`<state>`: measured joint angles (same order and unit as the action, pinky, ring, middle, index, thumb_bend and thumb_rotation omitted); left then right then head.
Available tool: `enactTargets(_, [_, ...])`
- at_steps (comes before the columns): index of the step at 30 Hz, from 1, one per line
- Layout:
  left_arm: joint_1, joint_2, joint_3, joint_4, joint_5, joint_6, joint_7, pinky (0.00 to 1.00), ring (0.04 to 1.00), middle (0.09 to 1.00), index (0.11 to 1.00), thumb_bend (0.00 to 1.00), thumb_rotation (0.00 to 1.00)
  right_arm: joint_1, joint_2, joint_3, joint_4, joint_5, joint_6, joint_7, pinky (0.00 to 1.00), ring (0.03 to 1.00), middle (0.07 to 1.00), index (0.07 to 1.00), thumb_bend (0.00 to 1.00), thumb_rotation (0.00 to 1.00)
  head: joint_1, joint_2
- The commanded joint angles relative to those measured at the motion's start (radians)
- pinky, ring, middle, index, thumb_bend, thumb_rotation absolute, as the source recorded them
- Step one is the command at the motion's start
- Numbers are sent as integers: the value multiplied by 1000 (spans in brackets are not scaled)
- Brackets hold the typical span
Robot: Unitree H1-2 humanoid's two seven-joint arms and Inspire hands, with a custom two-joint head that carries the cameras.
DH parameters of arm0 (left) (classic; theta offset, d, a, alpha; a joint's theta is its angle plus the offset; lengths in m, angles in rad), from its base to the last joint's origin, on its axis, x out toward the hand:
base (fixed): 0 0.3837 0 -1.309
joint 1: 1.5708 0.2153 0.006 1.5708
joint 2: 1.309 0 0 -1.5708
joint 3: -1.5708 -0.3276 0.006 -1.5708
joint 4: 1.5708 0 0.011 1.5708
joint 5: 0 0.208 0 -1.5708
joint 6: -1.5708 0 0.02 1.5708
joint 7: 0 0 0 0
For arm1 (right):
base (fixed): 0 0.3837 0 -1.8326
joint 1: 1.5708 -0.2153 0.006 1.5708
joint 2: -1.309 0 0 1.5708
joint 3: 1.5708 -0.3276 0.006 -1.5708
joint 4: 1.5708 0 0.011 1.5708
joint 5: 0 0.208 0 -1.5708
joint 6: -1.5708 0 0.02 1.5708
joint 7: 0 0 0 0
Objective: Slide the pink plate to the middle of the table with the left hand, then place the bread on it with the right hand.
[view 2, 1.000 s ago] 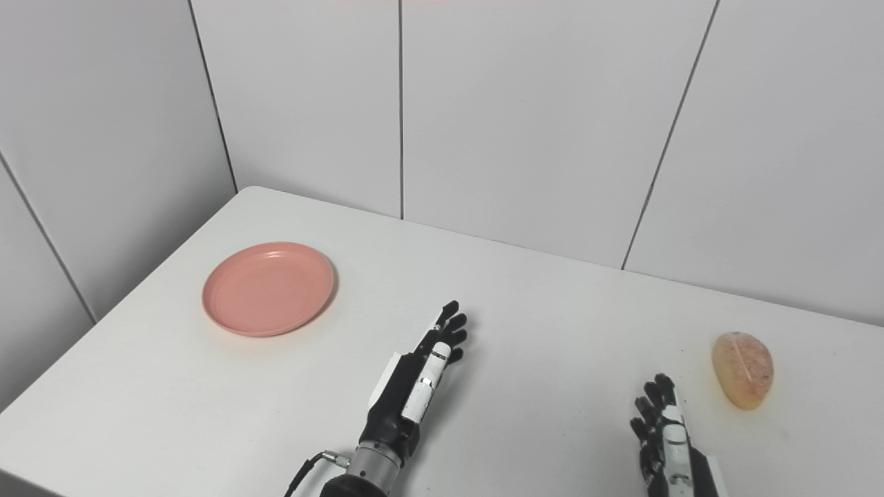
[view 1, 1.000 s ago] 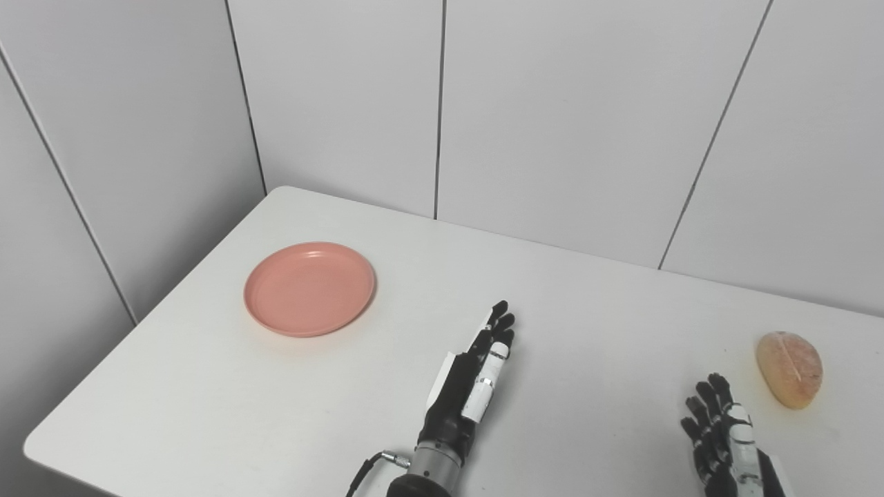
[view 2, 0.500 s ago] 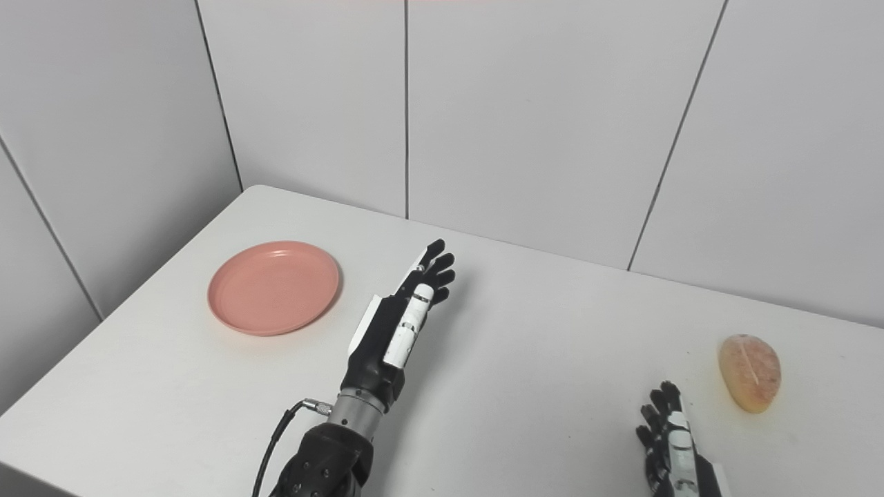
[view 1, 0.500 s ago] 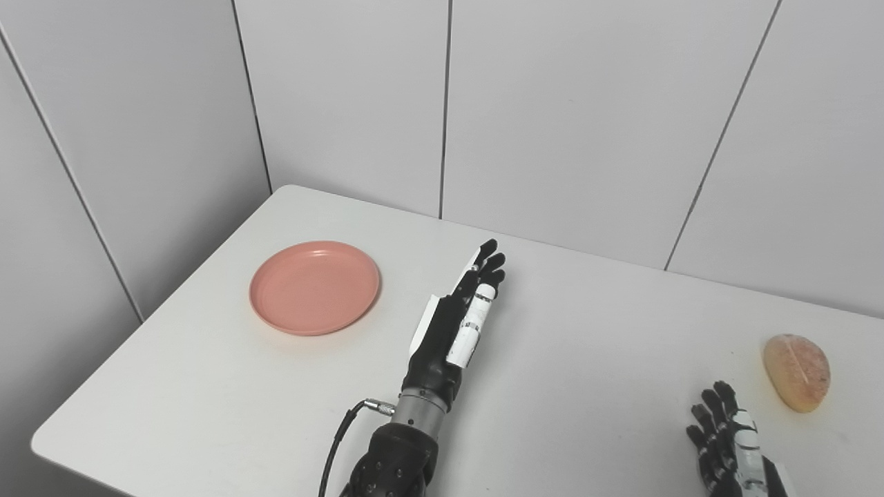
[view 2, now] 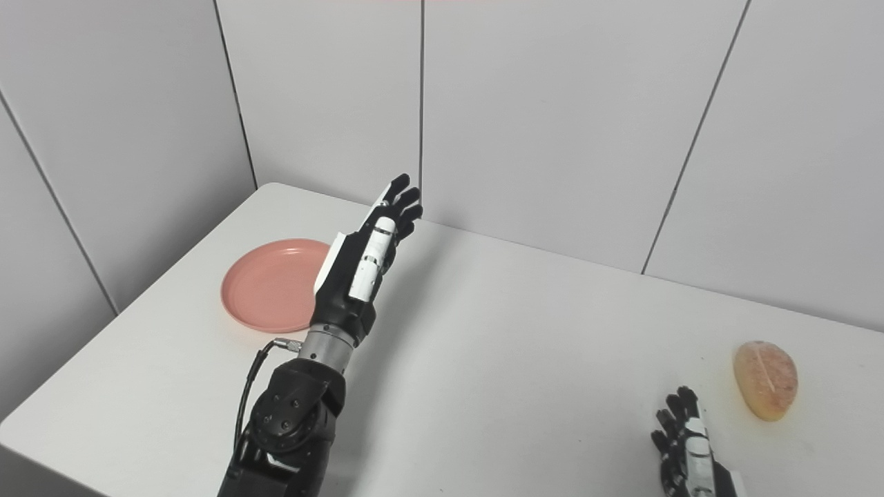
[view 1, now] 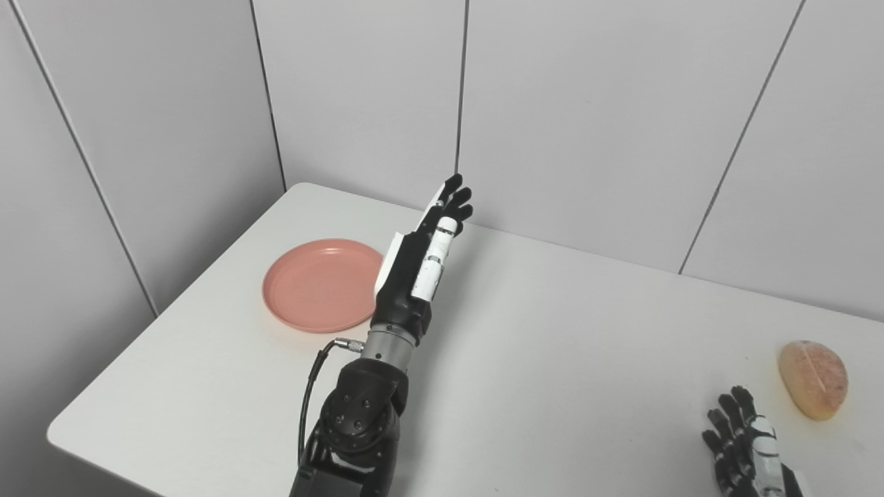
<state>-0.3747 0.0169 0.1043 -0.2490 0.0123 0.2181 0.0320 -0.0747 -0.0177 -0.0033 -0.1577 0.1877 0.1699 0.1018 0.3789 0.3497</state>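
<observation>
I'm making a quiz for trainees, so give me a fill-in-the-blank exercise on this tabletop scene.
1. The plate near the table's left edge is ____ in colour.
2. The bread lies beside the ____ hand.
3. The left hand, fingers extended, holds ____.
4. The plate has ____ on it.

Missing words: pink; right; nothing; nothing

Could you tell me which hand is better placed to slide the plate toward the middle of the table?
Left. The left hand is raised, open, beside the plate, while the right hand sits far across the table near the bread.
</observation>
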Motion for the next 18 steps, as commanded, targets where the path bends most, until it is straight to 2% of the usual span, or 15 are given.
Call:
enactTargets(1, [-64,23,21,-11,-15,-4,15,948,928,936,919,392,1000,-20,-10,-7,-38,11,-23,10,1000,1000,1000,1000,278,1000,5,-1])
enactTargets(7, [-111,79,67,25,-21,-5,24,942,921,934,925,382,1000,-17,-16,-8,-45,18,-21,12,1000,1000,1000,1000,267,1000,12,-2])
enactTargets(9, [-127,99,86,39,-18,-2,34,911,911,927,912,382,1000,-17,-17,-7,-46,20,-18,12,1000,1000,1000,1000,269,1000,13,-2])
enactTargets(13, [-149,128,112,56,-15,23,48,907,909,924,914,401,1000,-14,-19,-6,-47,16,-20,11,1000,1000,1000,1000,274,1000,13,-2])
enactTargets(18, [-182,176,170,88,-29,30,69,865,887,896,887,395,1000,-15,-23,-4,-48,13,-18,10,1000,1000,1000,1000,278,1000,25,-2])
